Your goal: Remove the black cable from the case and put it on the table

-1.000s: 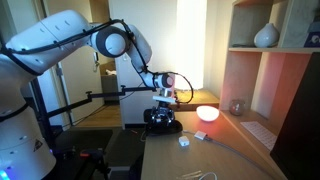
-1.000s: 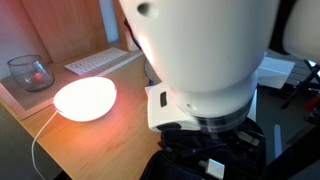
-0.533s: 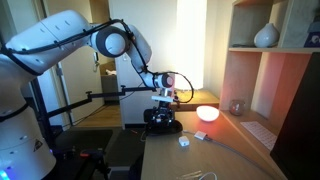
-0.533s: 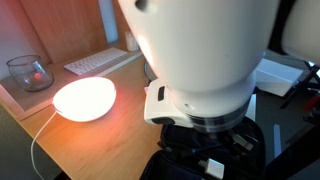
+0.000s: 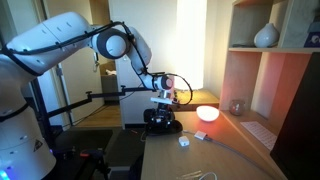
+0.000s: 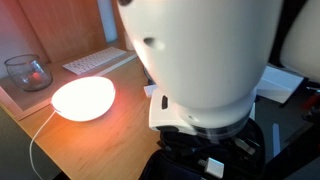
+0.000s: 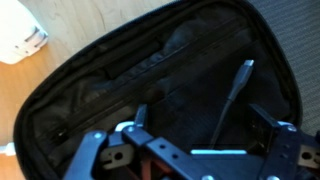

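Note:
The case point(image 7: 120, 90) lies open on the table point(image 7: 120, 15) and fills the wrist view, showing its dark interior. The black cable point(image 7: 233, 95) is a thin dark strand lying inside the case on the right. My gripper point(image 7: 200, 115) is open, its two fingers reaching down into the case on either side of the cable's lower part, not closed on it. In an exterior view the gripper point(image 5: 165, 104) hangs right over the case point(image 5: 163, 124) at the table's far end. In the close exterior view my wrist hides most of the case point(image 6: 215, 162).
A glowing pink-white lamp point(image 5: 207, 113) point(image 6: 84, 98) sits beside the case. A small white block point(image 5: 184, 142) point(image 7: 20, 35) and pale cables point(image 5: 203, 174) lie on the table. A keyboard point(image 6: 95, 62) and a glass point(image 6: 28, 72) sit near the wall shelving point(image 5: 265, 80).
My wrist has shifted slightly in the close exterior view. The gripper stays over the case, and the cable has not moved.

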You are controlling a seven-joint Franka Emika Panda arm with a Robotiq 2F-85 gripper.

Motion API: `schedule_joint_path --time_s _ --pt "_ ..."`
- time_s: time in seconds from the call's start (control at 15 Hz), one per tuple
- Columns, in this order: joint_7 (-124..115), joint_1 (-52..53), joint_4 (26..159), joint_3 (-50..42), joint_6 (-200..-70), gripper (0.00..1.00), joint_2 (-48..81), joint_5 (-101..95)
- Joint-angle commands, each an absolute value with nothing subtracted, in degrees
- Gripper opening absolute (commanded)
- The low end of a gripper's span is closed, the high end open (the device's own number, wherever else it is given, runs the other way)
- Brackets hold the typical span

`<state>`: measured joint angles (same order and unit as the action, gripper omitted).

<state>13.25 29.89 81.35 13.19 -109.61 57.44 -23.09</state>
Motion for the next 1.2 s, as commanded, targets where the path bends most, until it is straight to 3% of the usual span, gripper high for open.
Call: schedule_joint_path --time_s 0.0,0.07,0.13,0.2,0.87,0.93,1.0,1.07,1.13 --pt "12.8 31.7 79.6 12.9 -107.5 1.00 58.8 -23.2" --pt "12.6 31.8 79.9 12.9 -107.8 1.00 58.7 -23.5" --pt "12.3 32.0 79.9 12.7 -107.7 0.75 58.6 -23.7" --pt "12.1 32.2 79.8 12.6 -107.4 0.74 58.6 -23.8" --pt "12.6 32.3 78.8 12.6 -105.8 0.00 58.8 -24.2" --pt "12.7 32.2 78.8 12.7 -105.6 0.00 58.8 -24.1" --pt "12.8 32.2 78.5 12.7 -105.0 0.15 58.9 -23.9" --pt "12.9 32.2 78.6 12.6 -105.0 0.02 58.8 -24.1" --pt "12.9 31.9 78.6 12.8 -104.9 0.02 58.7 -23.7"
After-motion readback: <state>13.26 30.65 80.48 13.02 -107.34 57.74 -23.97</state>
